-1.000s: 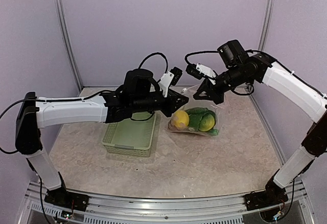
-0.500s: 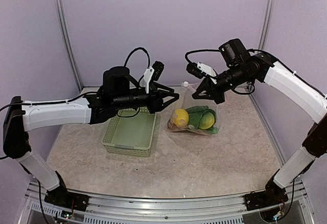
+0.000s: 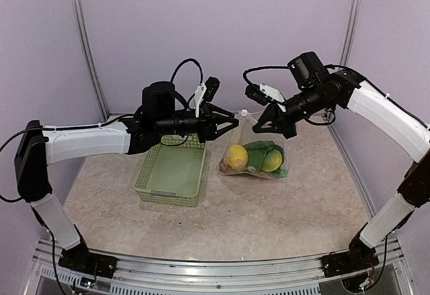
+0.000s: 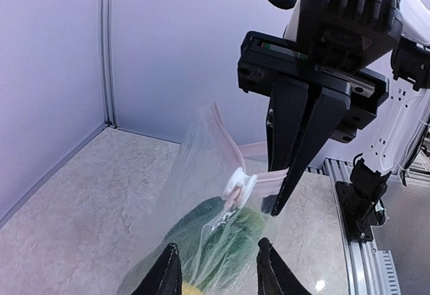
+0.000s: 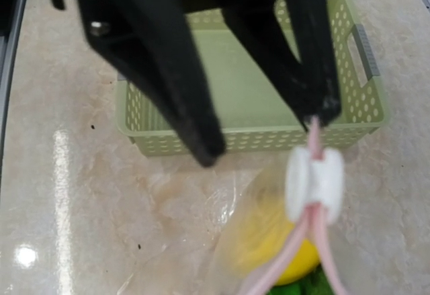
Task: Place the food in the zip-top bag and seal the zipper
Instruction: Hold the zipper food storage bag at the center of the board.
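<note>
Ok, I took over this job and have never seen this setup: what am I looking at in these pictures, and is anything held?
Two robot arms are bolted at the near edge of a table. The wide picture looks down from above and behind them; the other two come from a camera on each wrist. On the table sit a green basket and a clear bag with toy lemons and green pieces inside. The right gripper is pinched on the bag's pink strip, holding its mouth up, near a white slider. The left gripper is open, holding nothing, facing the bag.
</note>
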`<action>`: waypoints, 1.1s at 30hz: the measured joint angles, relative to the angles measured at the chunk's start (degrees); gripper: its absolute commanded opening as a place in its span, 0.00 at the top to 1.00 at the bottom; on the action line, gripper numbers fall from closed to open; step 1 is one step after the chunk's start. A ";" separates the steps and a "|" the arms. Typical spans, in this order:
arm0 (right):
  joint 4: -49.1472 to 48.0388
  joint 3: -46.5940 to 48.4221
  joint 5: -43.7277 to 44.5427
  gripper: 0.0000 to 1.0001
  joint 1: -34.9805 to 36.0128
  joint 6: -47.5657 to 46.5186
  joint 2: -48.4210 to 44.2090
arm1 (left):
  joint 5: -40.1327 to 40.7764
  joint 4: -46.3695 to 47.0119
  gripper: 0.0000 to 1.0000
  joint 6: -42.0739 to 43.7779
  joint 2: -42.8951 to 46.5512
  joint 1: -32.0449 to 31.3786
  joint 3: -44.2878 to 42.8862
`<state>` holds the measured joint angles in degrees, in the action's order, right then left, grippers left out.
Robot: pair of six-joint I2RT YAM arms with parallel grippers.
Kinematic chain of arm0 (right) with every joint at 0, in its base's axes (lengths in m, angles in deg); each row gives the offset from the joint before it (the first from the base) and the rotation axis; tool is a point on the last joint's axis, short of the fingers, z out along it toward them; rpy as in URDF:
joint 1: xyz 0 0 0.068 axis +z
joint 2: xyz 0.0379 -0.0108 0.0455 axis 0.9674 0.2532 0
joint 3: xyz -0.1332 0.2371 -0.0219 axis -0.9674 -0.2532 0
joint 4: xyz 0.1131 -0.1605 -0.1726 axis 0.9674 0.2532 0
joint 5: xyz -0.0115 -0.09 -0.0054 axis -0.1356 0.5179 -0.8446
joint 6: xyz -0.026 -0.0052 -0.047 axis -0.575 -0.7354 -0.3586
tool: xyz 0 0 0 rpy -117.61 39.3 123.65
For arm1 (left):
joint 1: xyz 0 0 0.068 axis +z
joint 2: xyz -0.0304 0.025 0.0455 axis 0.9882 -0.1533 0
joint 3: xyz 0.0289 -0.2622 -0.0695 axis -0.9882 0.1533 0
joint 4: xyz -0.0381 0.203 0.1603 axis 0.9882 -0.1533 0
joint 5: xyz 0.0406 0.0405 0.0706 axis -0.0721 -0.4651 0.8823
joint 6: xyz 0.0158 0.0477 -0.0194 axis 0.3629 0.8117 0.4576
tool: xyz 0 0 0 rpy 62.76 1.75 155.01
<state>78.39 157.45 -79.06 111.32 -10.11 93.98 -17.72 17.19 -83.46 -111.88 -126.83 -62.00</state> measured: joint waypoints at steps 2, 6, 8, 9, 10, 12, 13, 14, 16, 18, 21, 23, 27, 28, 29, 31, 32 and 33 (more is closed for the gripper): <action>0.09 -0.02 -0.04 1.00 0.00 -0.09 0.00 | -1.46 0.02 0.69 0.22 -0.72 0.37 -0.66; 0.35 -0.02 -0.07 1.00 0.00 -0.22 0.00 | -4.61 -0.13 0.70 0.61 -1.64 0.90 -1.79; 0.35 -0.02 -0.04 1.00 0.00 -0.35 0.00 | -5.95 -0.33 0.71 0.90 -2.23 1.01 -2.84; 0.35 0.00 -0.04 1.00 0.00 -0.39 0.00 | -6.32 -0.35 0.71 0.98 -2.49 1.09 -3.21; 0.35 -0.02 -0.04 1.00 0.00 -0.44 0.00 | -6.93 -0.44 0.72 1.11 -2.84 1.18 -3.74; 0.37 0.00 -0.02 1.00 0.00 -0.61 0.00 | -7.82 -0.59 0.75 1.25 -3.61 1.36 -4.68; 0.37 -0.02 -0.02 1.00 0.00 -0.72 0.00 | -8.28 -0.63 0.76 1.33 -4.04 1.51 -5.09; 0.37 -0.02 -0.02 1.00 0.00 -0.76 0.00 | -8.81 -0.85 0.77 1.36 -4.50 1.66 -5.55; 0.37 0.00 0.00 1.00 0.00 -0.81 0.00 | -9.46 -1.25 0.80 1.49 -5.38 1.97 -6.40; 0.37 0.00 0.02 1.00 0.00 -0.85 0.00 | -10.16 -1.77 0.82 1.64 -6.19 2.19 -7.13; 0.37 0.00 0.07 1.00 0.00 -0.94 0.00 | -10.95 -2.23 0.85 2.40 -7.10 2.29 -7.78; 0.37 0.02 0.13 1.00 0.00 -0.94 0.02 | -11.50 -2.62 0.86 2.91 -7.39 2.29 -7.82; 0.37 0.22 0.44 1.00 0.00 -0.92 0.04 | -12.24 -3.37 0.86 3.23 -7.52 2.27 -8.22; 0.35 0.31 0.50 1.00 0.00 -0.92 0.13 | -12.37 -3.39 0.87 3.30 -7.56 2.27 -8.39; 0.35 0.33 0.52 1.00 0.00 -0.92 0.17 | -12.57 -3.41 0.87 3.32 -7.58 2.27 -8.55; 0.35 0.37 0.57 1.00 0.00 -0.90 0.37 | -13.00 -3.39 0.87 3.45 -7.67 2.27 -8.68; 0.35 0.42 0.59 1.00 0.00 -0.90 0.46 | -13.25 -3.39 0.87 3.45 -7.72 2.27 -8.68; 0.35 0.55 0.61 1.00 0.00 -0.87 0.61 | -13.44 -3.39 0.87 3.45 -7.80 2.27 -8.68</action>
<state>78.74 157.99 -78.45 111.32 -10.99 94.59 -31.16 13.81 -80.01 -119.68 -124.56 -70.68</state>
